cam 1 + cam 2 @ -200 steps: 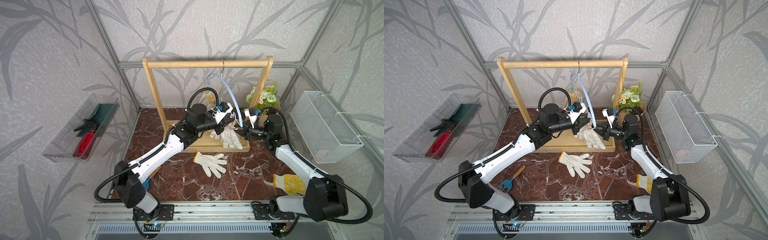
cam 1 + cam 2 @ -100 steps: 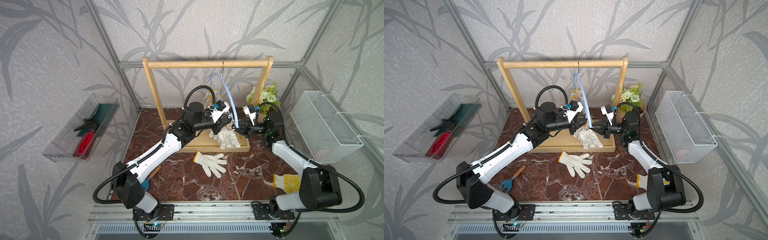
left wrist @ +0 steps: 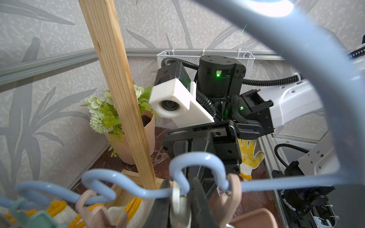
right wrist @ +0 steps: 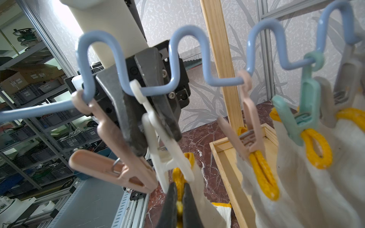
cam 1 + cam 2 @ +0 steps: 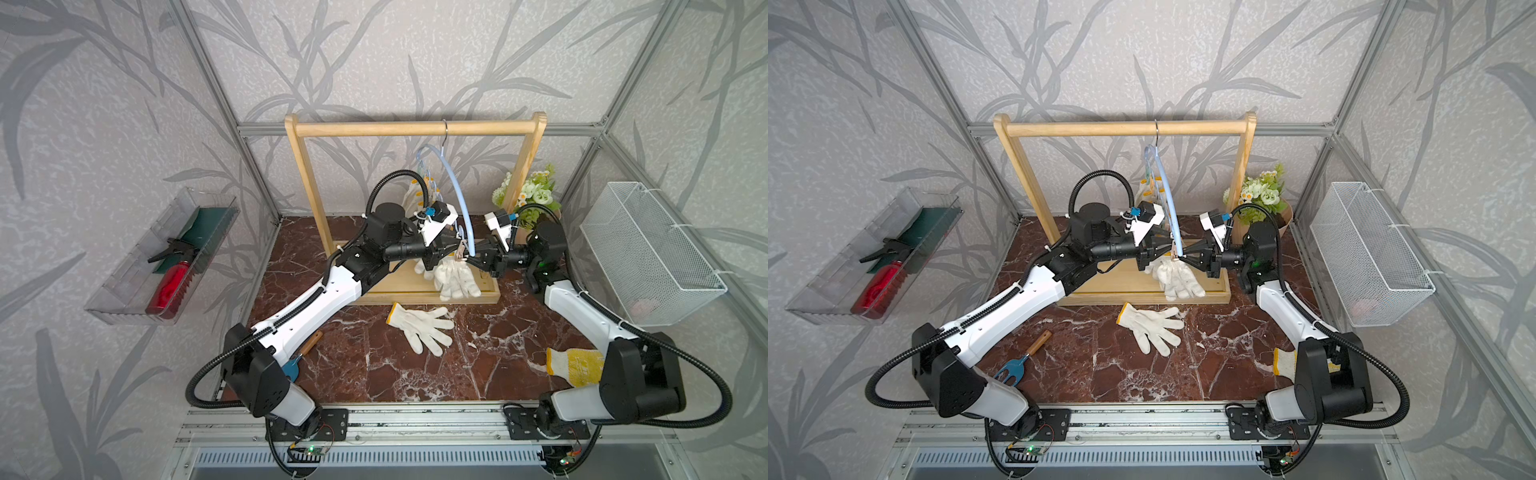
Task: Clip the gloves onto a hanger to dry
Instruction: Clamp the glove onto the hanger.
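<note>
1. Pinching cuff of glove [image 4: 205,197] tight in right jaws, hung long-axis down, just under white clip [image 4: 167,158].
2. Squeezing that clip on hanger [image 4: 223,82] with left jaws.
3. Probably needs cuff raised straight into clip mouth; cannot tell if already in.
4. Leaving second glove [image 5: 419,328] flat on bench [image 5: 374,374], well apart.

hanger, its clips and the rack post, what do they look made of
Hanger: glossy pale-blue rod bent in waves, likely coated wire, perhaps plastic. Clips: matte moulded plastic in pink, white, green; one shows a metal spring ring. Rack post: bare light wood, grain visible.
</note>
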You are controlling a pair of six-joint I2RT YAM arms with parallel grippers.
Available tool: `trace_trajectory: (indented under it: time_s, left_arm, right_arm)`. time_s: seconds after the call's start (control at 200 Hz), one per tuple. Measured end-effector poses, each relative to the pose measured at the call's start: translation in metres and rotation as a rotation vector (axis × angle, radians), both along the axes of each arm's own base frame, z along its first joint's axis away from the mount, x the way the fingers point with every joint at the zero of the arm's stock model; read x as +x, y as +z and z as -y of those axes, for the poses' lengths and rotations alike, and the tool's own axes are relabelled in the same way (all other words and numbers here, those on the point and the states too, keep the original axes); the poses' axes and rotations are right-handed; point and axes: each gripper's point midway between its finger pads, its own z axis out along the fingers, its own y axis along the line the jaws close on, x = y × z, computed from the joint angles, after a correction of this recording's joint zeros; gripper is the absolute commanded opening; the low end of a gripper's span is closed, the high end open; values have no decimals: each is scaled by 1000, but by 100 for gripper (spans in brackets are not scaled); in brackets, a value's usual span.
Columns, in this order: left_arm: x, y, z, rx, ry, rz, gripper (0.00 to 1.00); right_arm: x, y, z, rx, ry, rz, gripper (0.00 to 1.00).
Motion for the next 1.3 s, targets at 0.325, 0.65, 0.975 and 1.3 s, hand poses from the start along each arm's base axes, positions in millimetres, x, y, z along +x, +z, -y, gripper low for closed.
trace_trajectory:
  time_s: [0.325,0.65,0.975,1.3]
  left_arm:
    - [-3,3,-1,-14,-26,-8,0]
    - [-2,5,-2,-26,-28,-22,26]
    - [9,-8,-12,-17,40,-72,49]
    - [13,-31,-73,-6,331,-109,52]
  right_arm:
    - [-7,15,2,9,-6,47,0]
    - [-7,16,2,8,-19,52,17]
    - [-2,13,4,-15,-102,81,41]
    - [14,-26,22,-115,-371,42,55]
